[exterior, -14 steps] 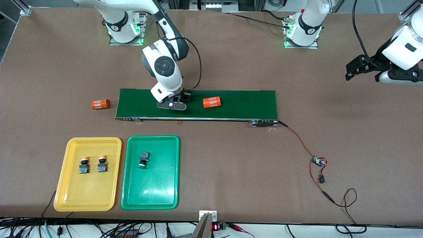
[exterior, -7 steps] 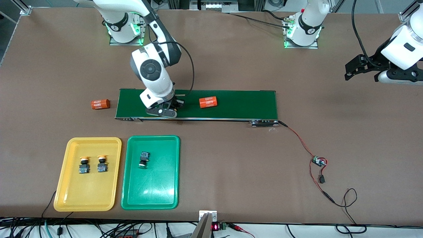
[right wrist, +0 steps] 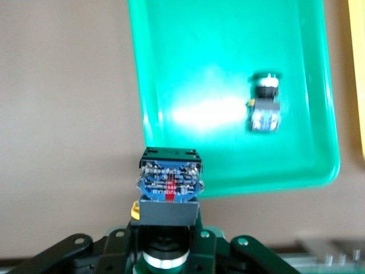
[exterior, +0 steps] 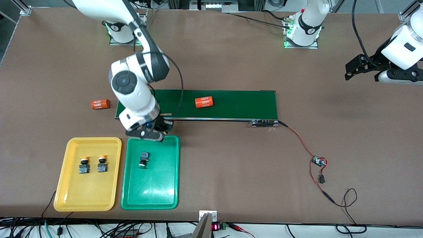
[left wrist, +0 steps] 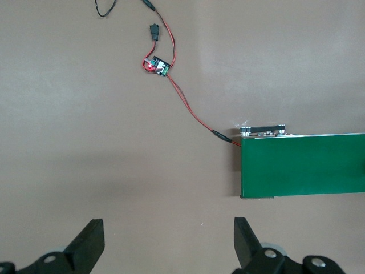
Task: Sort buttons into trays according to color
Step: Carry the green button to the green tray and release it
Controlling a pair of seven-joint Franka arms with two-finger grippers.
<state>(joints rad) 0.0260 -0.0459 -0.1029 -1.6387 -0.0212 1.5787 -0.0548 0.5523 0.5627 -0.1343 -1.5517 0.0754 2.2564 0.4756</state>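
**Right gripper carries a button over the edge of the green tray**

Your right gripper (exterior: 155, 131) hangs over the rim of the green tray (exterior: 172, 185) on the side toward the belt, its fingers clamped on a button (right wrist: 169, 185). In the right wrist view you see that button's black-and-blue body pointing away from the wrist, with the tray spread out below it; the cap colour is hard to read there, as the cap sits down between the fingers.

One green-capped button (exterior: 143, 159) already lies in the green tray, in the half nearer the belt. Two yellow-capped buttons (exterior: 84, 164) (exterior: 102, 163) lie side by side in the yellow tray (exterior: 66, 198), which sits just beside the green one, toward the right arm's end of the table.

The dark-green belt (exterior: 238, 104) lies farther from the front camera than both trays. An orange cylinder (exterior: 203, 102) rests on it, and a second orange cylinder (exterior: 99, 104) lies on the table just off the belt's end, toward the right arm's end.

Your left gripper (left wrist: 168, 242) waits up in the air over bare table near the belt's other end, fingers wide apart and holding nothing. A red-and-black wire (exterior: 299, 138) runs from that belt end to a small circuit board (exterior: 319, 161).
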